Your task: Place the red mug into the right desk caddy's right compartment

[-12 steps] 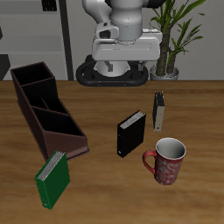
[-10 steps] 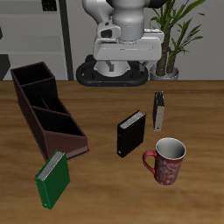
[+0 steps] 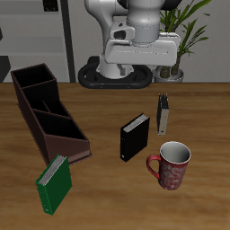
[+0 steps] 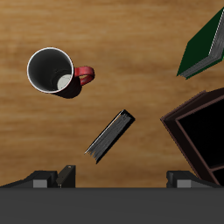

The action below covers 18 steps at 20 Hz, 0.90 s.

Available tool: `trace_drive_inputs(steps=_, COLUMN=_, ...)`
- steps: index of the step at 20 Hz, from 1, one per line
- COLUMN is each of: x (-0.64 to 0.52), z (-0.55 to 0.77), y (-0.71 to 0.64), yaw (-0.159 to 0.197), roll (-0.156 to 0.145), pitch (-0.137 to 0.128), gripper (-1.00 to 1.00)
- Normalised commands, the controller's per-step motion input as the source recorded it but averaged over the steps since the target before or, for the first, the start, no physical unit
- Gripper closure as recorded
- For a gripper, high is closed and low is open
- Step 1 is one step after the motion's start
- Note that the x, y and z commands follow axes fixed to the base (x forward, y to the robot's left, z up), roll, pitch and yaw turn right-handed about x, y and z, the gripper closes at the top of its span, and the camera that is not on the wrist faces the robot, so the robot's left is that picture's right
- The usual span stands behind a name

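**Red mug on the table, far from the caddy**

From the front: red mug (image 3: 170, 165) upright near the table's front edge, nothing visible inside. Left desk caddy (image 3: 47, 112) well apart, all sections empty, right compartment (image 3: 68, 134) too. Small black book (image 3: 135, 137) between them. Green book (image 3: 54, 184) just beside the caddy.

From the wrist: mug (image 4: 54, 72) seen from above, empty. Gripper (image 4: 117, 178) fingers spread wide, holding nothing, touching nothing.

A wood-grain counter (image 3: 99, 193) in warm brown fills the foreground, evenly lit with soft shadows. Behind its back edge stands a potted plant (image 3: 184, 27) with long green leaves. At the far corner a grey shelving unit (image 3: 31, 36) stands before a pale wall (image 3: 76, 27).
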Motion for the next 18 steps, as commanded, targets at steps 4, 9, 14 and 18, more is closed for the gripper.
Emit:
trace_drive_inputs(steps=4, x=0.22, z=0.0, y=0.22, yaw=0.011, roll=-0.014, pitch=-0.016, gripper=-1.0)
trace_drive_inputs(steps=9, x=0.31, z=0.02, y=0.34, yaw=0.029, roll=-0.014, pitch=-0.031, gripper=-1.0)
trace_drive_inputs(steps=14, x=0.21, z=-0.02, y=0.31, yaw=0.009, roll=0.011, pitch=-0.009, gripper=-1.0)
trace_drive_inputs(steps=18, x=0.22, z=-0.04, y=0.29, yaw=-0.009, roll=0.006, pitch=0.002, gripper=-1.0)
